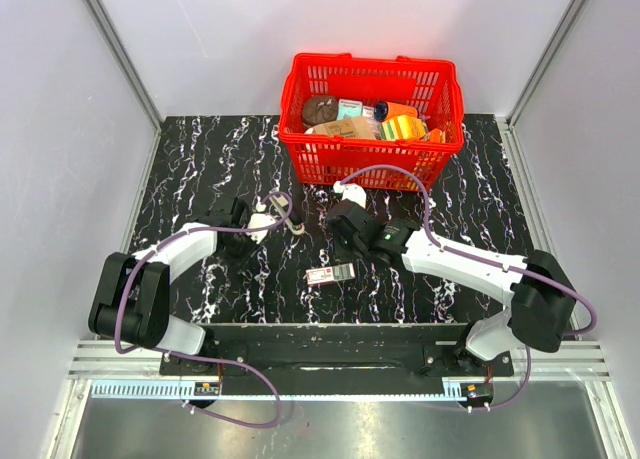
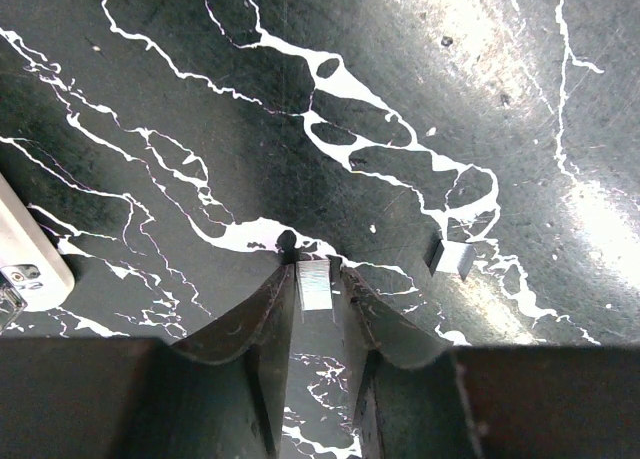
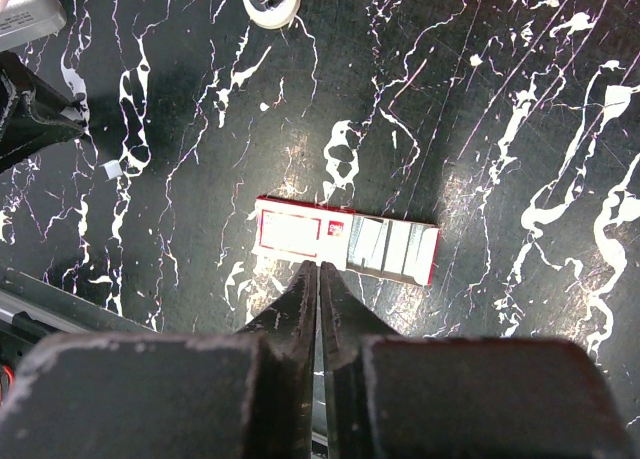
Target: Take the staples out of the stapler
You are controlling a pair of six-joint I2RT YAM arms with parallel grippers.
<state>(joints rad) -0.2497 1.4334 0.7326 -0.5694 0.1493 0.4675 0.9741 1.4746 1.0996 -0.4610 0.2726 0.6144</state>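
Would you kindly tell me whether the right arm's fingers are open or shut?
Shut: the right fingers press together, nothing between them.

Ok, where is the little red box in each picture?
Top: the red box lies on the table, between the two arms.
Left wrist: not in it.
Right wrist: in the middle, just past the shut right tool.
Shared landmark: the black marbled table.
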